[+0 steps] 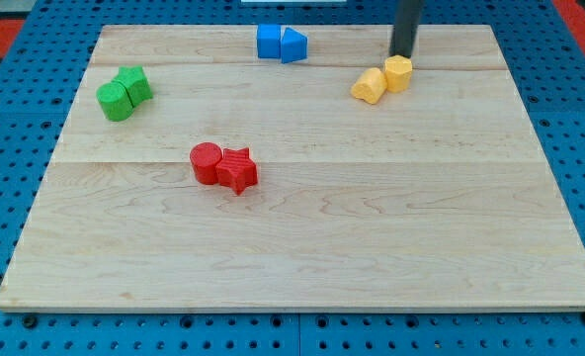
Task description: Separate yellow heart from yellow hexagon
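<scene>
Camera view
Board: a pale wooden board (302, 227) is seen lying on a blue pegboard (16, 119).
Tip: my tip (402, 55) is seen at the view's top right, just above the yellow hexagon (398, 73), at or very near its upper edge; contact cannot be confirmed.
Fingers: none are fitted; the rod ends plainly, so nothing is opened, closed or gripped.
Yellow pair: the yellow heart (370, 86) is found touching the hexagon, at its lower left.
Blue pair: a blue block (269, 42) and a blue wedge-like block (293, 45) are seen touching, top centre.
Green pair: two green blocks (124, 93) are seen touching, upper left.
Red pair: a red cylinder (206, 162) is seen against a red star (238, 170), left of centre.
Writing: no brand, label or lettering can be read.
</scene>
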Tool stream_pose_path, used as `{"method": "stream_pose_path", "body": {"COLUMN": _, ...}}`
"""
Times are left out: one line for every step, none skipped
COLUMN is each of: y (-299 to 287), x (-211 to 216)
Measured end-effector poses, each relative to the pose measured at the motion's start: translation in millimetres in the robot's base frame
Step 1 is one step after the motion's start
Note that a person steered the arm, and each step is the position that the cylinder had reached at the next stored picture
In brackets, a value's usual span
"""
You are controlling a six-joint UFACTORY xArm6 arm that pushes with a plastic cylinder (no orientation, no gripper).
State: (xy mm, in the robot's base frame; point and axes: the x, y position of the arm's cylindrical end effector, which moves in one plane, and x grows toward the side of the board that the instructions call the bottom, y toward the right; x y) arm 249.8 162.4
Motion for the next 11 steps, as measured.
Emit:
{"method": "stream_pose_path", "body": {"y": -2, "x": 18}}
{"method": "stream_pose_path", "body": {"y": -26, "x": 36}}
{"method": "stream_pose_path", "body": {"y": -70, "x": 47}}
{"method": "stream_pose_path", "body": {"y": -115, "x": 63}}
{"method": "stream_pose_path", "body": {"y": -145, "x": 81}}
{"method": "stream_pose_path", "body": {"y": -140, "x": 71}}
{"method": "stream_pose_path", "body": {"y": -99, "x": 59}}
{"method": "stream_pose_path", "body": {"y": -111, "x": 122}}
{"method": "stream_pose_path", "body": {"y": -125, "x": 146}}
{"method": "stream_pose_path", "body": {"y": -117, "x": 168}}
{"method": "stream_pose_path", "body": {"y": -103, "x": 210}}
